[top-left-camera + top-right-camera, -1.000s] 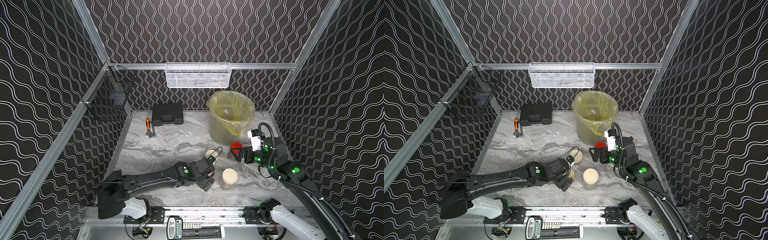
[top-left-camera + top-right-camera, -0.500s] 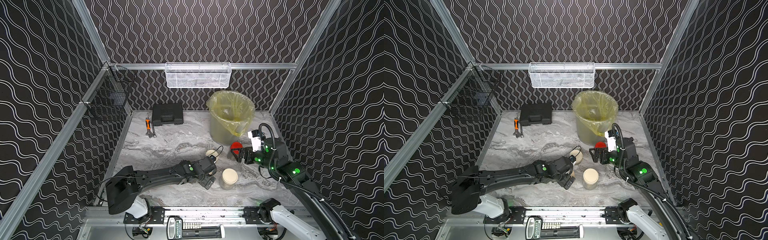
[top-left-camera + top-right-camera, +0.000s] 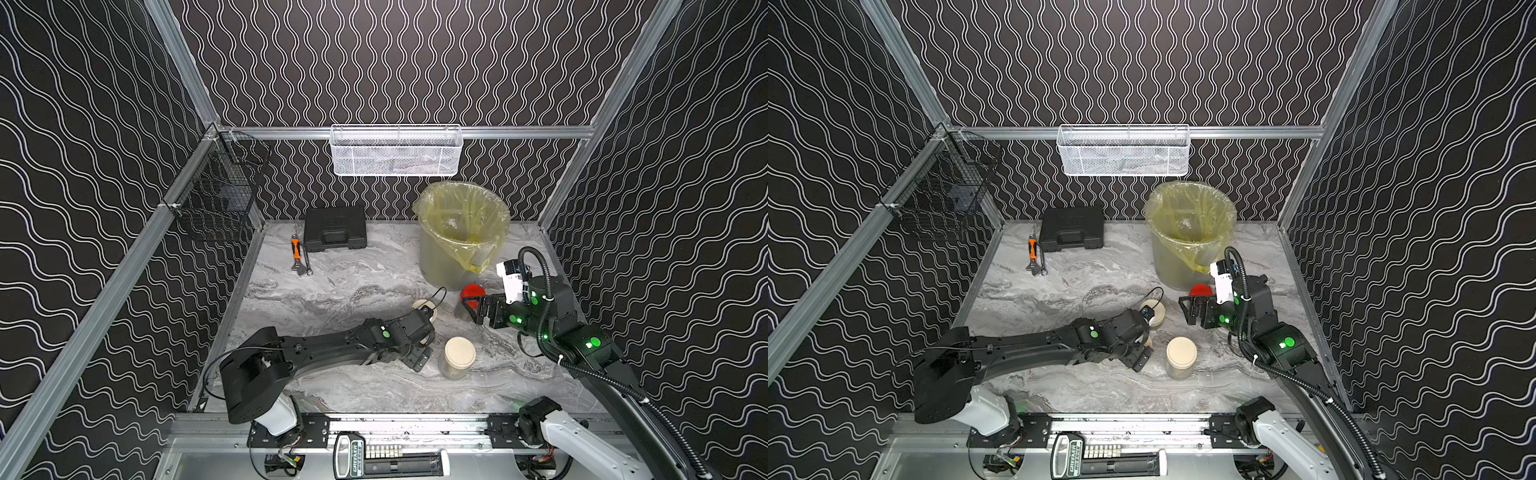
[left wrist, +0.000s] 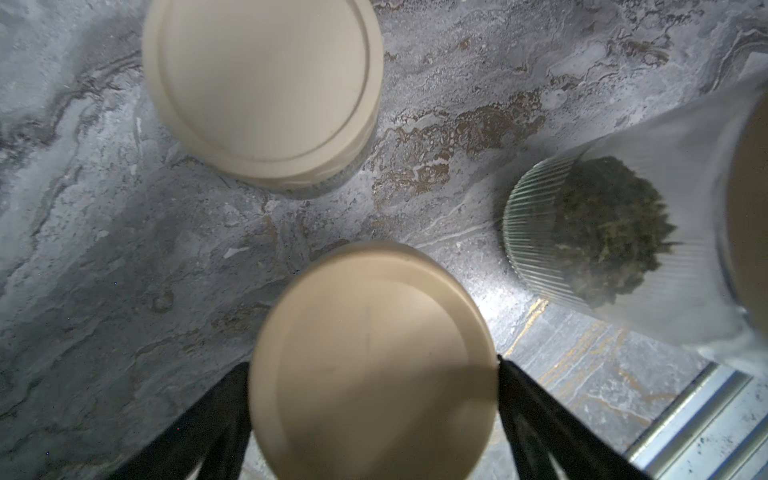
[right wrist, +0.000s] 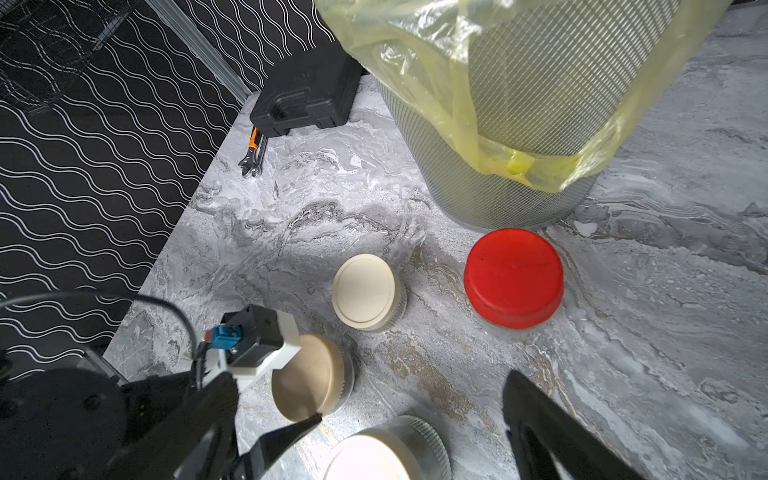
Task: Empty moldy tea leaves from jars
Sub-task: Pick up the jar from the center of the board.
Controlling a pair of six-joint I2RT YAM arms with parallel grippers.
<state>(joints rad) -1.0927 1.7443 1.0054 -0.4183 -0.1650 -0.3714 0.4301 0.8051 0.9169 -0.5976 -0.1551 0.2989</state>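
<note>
Ok so, the setup: grey marble worktop (image 3: 353, 291), with the bin (image 3: 461, 232) and its yellow liner parked in the back right corner and a black case (image 3: 334, 228) against the back edge. My left gripper (image 4: 372, 365) is low over the middle of the worktop, toward the front edge, jaws spread wide on either side of the tan-lid jar (image 5: 307, 374). The fingers (image 4: 532, 407) sit right at the lid's rim. I can't tell if they're actually touching, but it doesn't look clamped. My right gripper (image 3: 478, 311) hangs wide apart too, empty, just beside the red-lid jar (image 3: 471, 291), which stands right in front of the bin. All four lids are on, so nothing's been emptied as far as I can see.

How I'd play the grab: it's tight here. The front jar (image 3: 459, 357) is just beside my left gripper and the back jar (image 5: 361, 291) is near on the far side, so I'd stay centred on the lid and close slow and even, no sideways shove. I reckon going lower, onto the ribbed glass under the lid, is smarter, leaving the lid free for the right gripper to twist. The tea leaves (image 4: 606, 232) show as a dark clump at the bottom of the front jar; what's in the others I can't see.
</note>
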